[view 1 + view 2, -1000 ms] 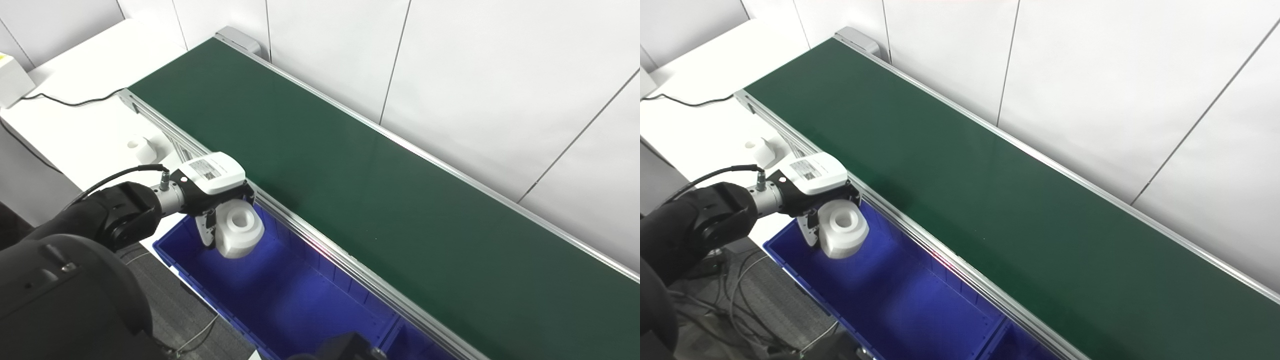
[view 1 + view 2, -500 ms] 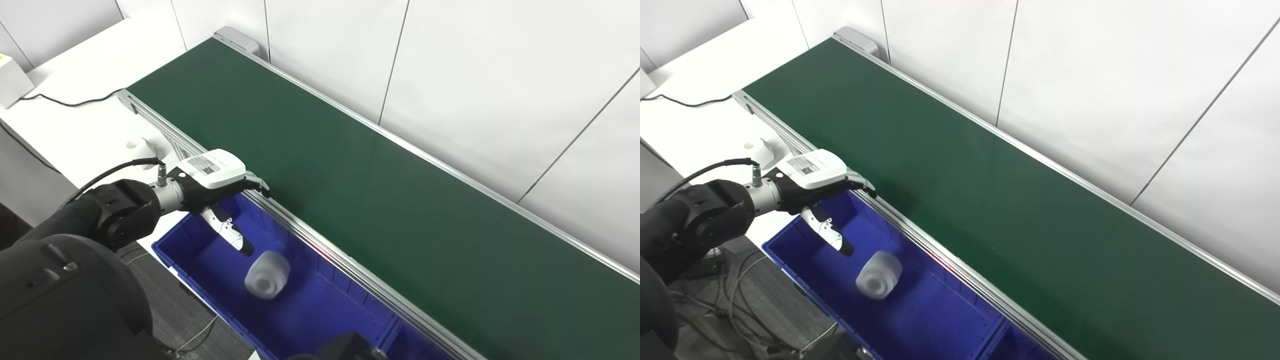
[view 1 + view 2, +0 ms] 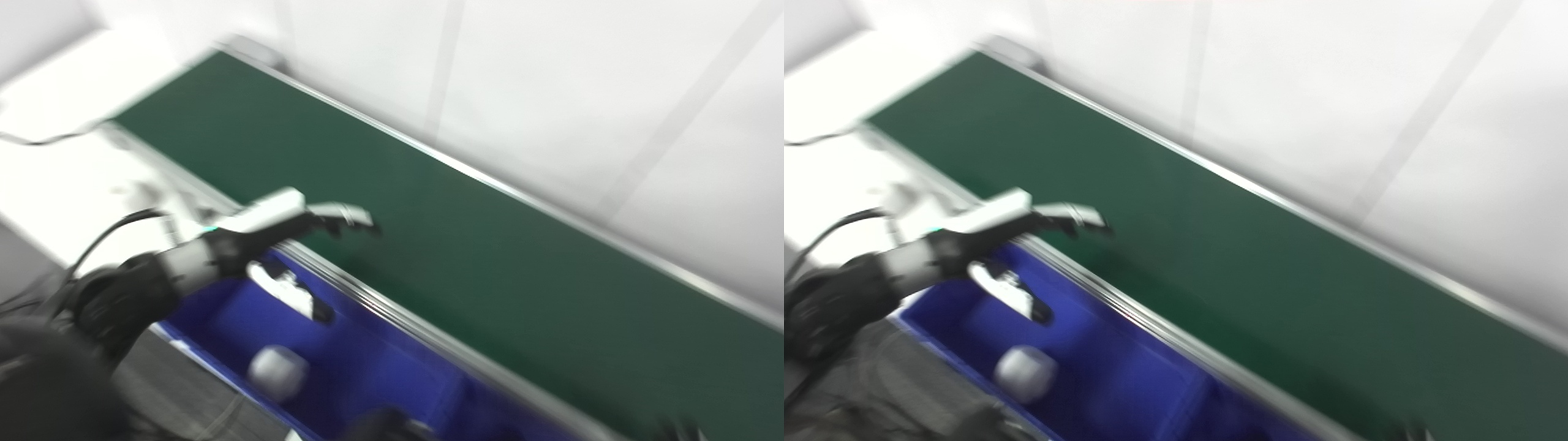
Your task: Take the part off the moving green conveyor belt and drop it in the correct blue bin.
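Observation:
The frames are blurred by camera motion. The white part point(image 3: 277, 370) lies on the floor of the blue bin point(image 3: 367, 373), near its front wall; it also shows in the right eye view point(image 3: 1025, 372). My left hand point(image 3: 288, 242) is open and empty above the bin's far left end, its fingers point(image 3: 343, 215) stretched over the belt's near rail and its thumb point(image 3: 294, 293) hanging over the bin. The green conveyor belt point(image 3: 429, 245) carries nothing. My right hand just shows at the bottom edge, toward the right.
A white table point(image 3: 55, 177) with a black cable lies left of the belt. A metal rail point(image 3: 392, 315) runs between belt and bin. A white panelled wall point(image 3: 551, 92) stands behind the belt.
The left hand opened and let go of the white part, which fell into the blue bin and settled near its front wall. The camera has swung, shifting and blurring the whole picture.

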